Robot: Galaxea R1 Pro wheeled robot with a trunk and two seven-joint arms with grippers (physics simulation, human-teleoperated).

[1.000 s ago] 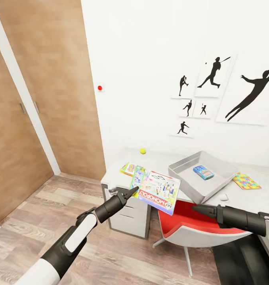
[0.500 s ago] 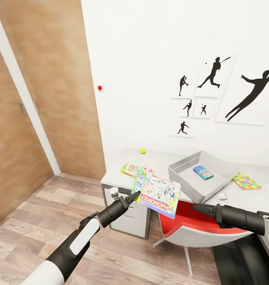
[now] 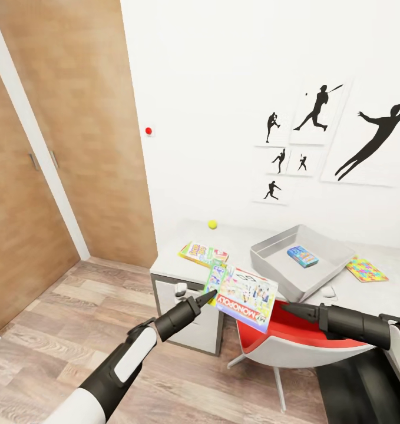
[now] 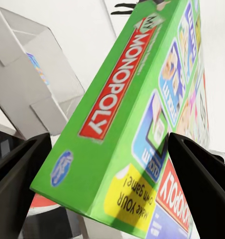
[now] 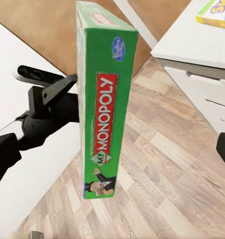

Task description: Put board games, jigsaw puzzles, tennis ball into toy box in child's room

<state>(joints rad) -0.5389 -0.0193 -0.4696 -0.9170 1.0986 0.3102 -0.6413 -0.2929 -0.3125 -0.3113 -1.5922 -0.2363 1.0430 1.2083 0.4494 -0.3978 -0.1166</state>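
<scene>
Your left gripper (image 3: 210, 295) grasps the flat white-green Monopoly box (image 3: 245, 297) by its edge in the air before the pale grey desk (image 3: 170, 259) – near the lidless grey plastic bin (image 3: 270, 259) – while your right gripper (image 3: 287, 306) is empty.

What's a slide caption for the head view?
Left gripper carries the Monopoly box toward the toy box on the desk.
</scene>
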